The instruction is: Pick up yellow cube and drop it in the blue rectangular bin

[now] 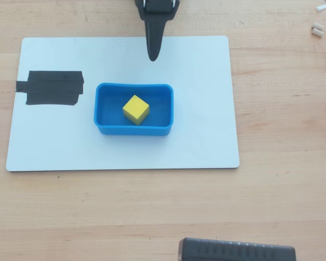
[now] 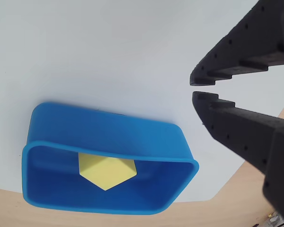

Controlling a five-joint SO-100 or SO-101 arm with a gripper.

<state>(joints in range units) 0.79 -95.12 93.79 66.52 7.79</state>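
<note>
The yellow cube [image 1: 136,109] lies inside the blue rectangular bin [image 1: 104,103], near its middle. The bin stands on a white board [image 1: 201,130]. My black gripper [image 1: 152,56] hangs above the board beyond the bin's far wall, away from the cube, with nothing in it. In the wrist view the cube [image 2: 105,170] sits low in the bin [image 2: 109,130], partly hidden by the near wall. The gripper [image 2: 195,89] enters from the right, its jaws almost together with a thin gap between the tips.
A black tape patch [image 1: 51,87] is stuck on the board's left side. A dark ribbed block [image 1: 236,251] lies at the table's bottom edge. Small white bits [image 1: 317,30] lie at the top right. The wooden table [image 1: 282,98] surrounds the board.
</note>
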